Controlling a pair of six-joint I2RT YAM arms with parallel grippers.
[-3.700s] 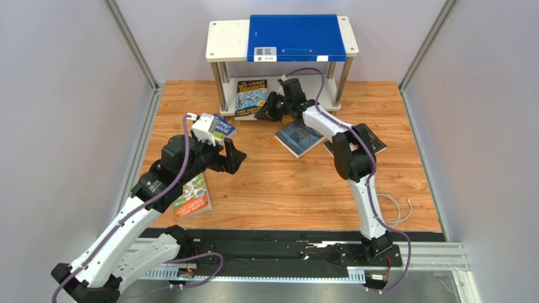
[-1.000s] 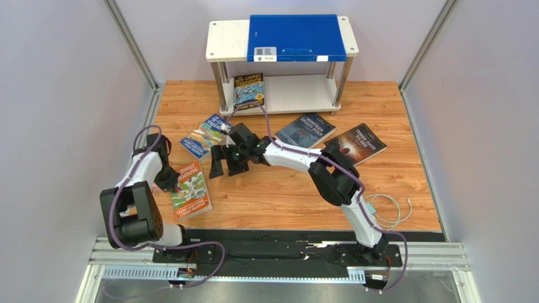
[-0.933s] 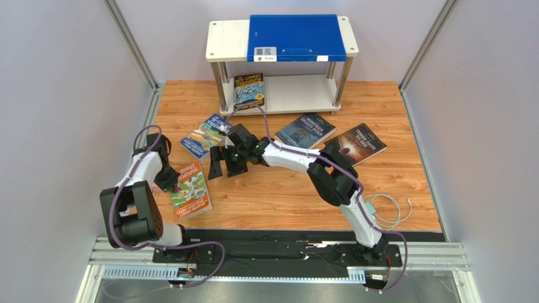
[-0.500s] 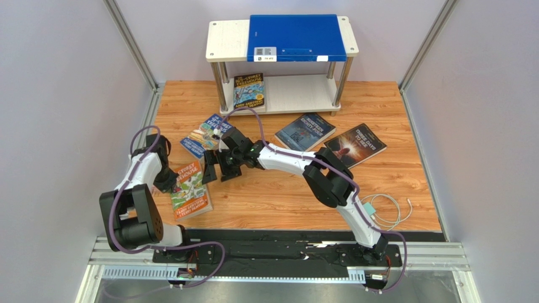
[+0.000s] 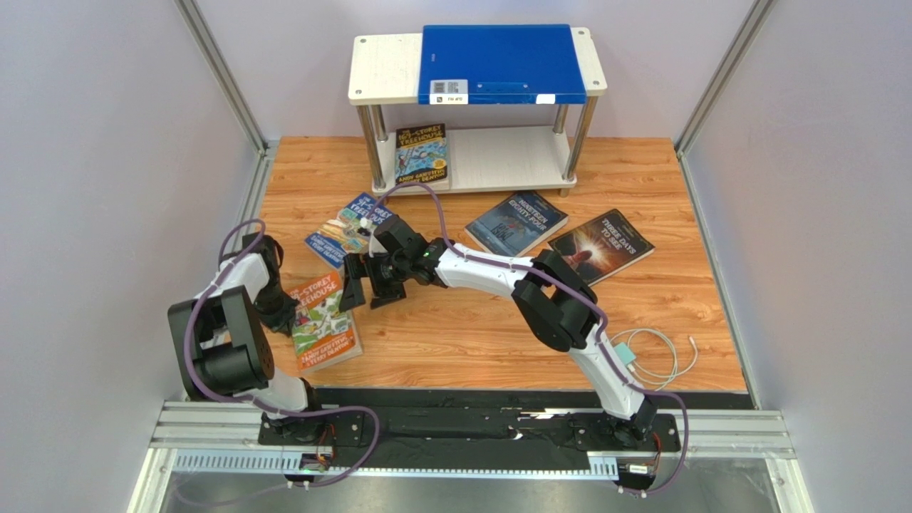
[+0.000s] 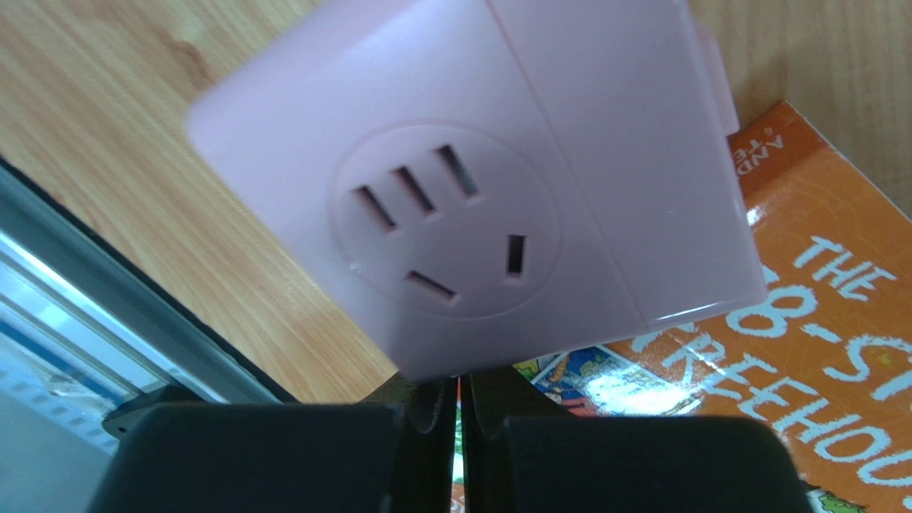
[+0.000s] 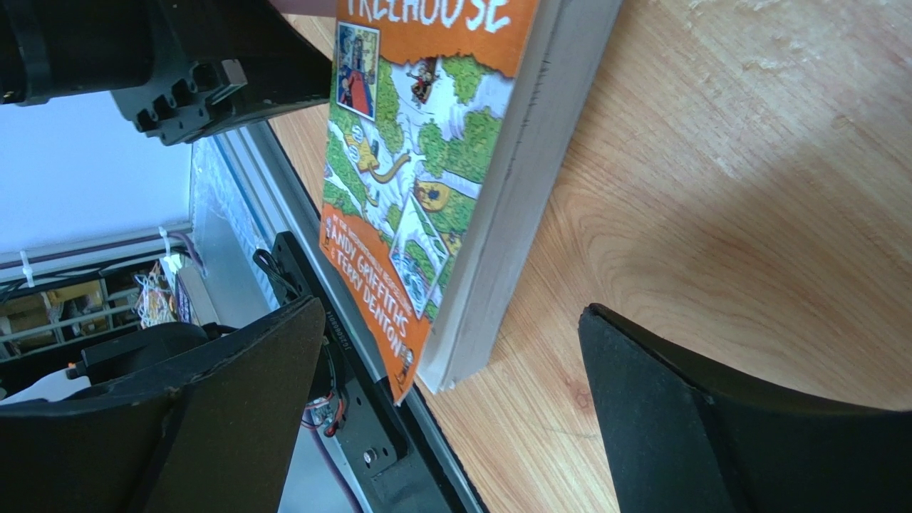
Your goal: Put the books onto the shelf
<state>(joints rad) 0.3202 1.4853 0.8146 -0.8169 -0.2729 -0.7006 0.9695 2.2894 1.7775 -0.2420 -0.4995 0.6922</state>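
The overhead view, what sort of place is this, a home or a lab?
Probably a robot test cell, not a home: plain grey panel walls on aluminium posts enclose a small wooden tabletop, with two white-and-black robot arms bolted to a black base rail.

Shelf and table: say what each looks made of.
Shelf: white matte boards, probably painted or laminated wood. Its posts look like polished metal, being shiny and silver. Table: wood or wood-look laminate, with visible grain and plank seams.
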